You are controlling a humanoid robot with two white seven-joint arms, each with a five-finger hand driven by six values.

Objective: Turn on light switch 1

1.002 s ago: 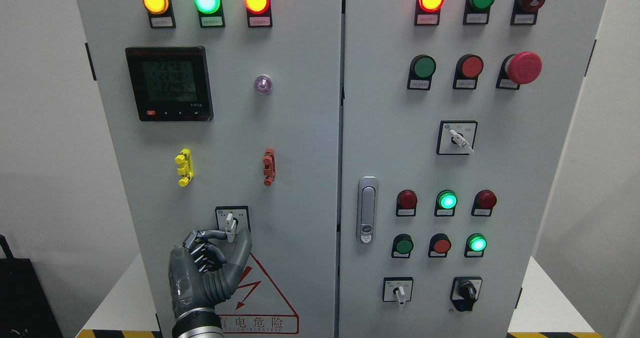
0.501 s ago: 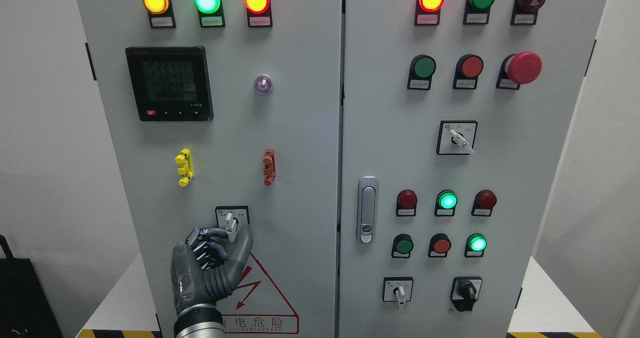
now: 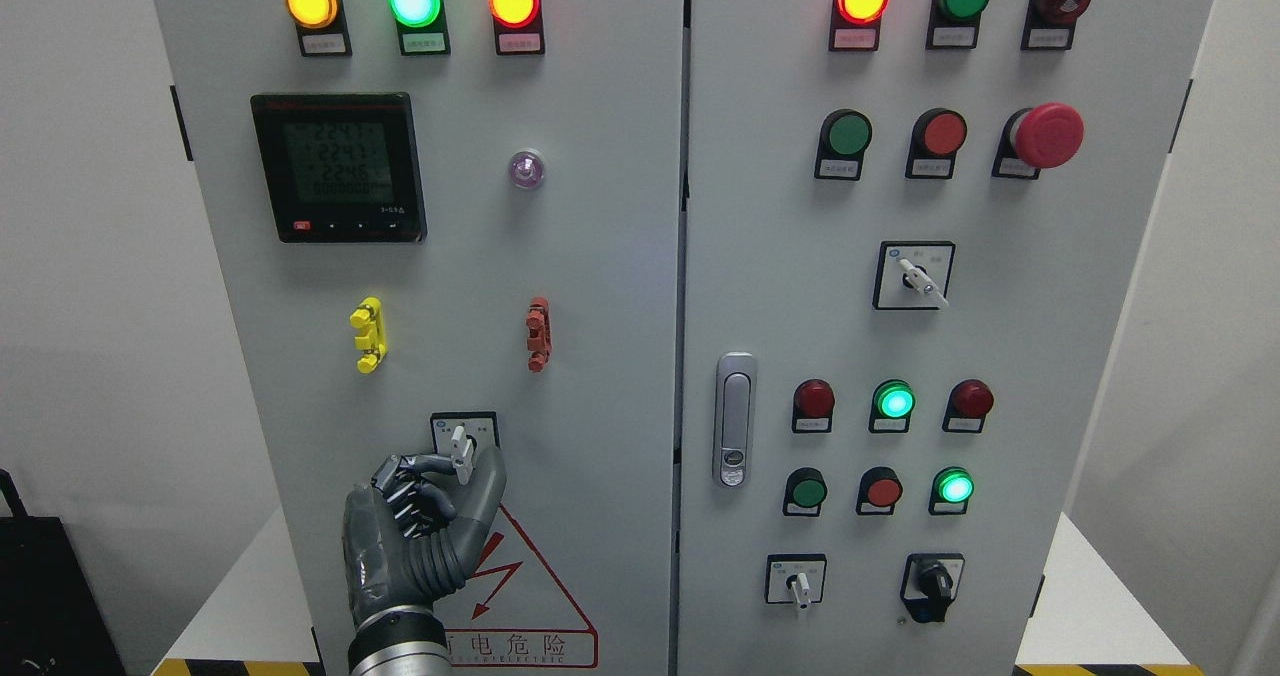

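A small rotary switch (image 3: 459, 440) with a white lever sits in a black-framed plate low on the grey cabinet's left door (image 3: 600, 286). Its lever points roughly straight up, leaning slightly left. My left hand (image 3: 466, 466) rises from the bottom edge. Its thumb lies right of the lever's lower end and its forefinger left of it, pinching it, while the other fingers are curled below. The hand hides the plate's lower part. No right hand shows.
A red triangular warning sign (image 3: 520, 596) sits under the hand. Above are a yellow clip (image 3: 367, 334), a red clip (image 3: 538, 333), a digital meter (image 3: 338, 167) and three lit lamps. The right door carries a latch handle (image 3: 735, 418), push buttons, selector switches and a red emergency button (image 3: 1047, 135).
My left hand has edged up slightly and settled closer on the lever. The lever's angle looks about the same.
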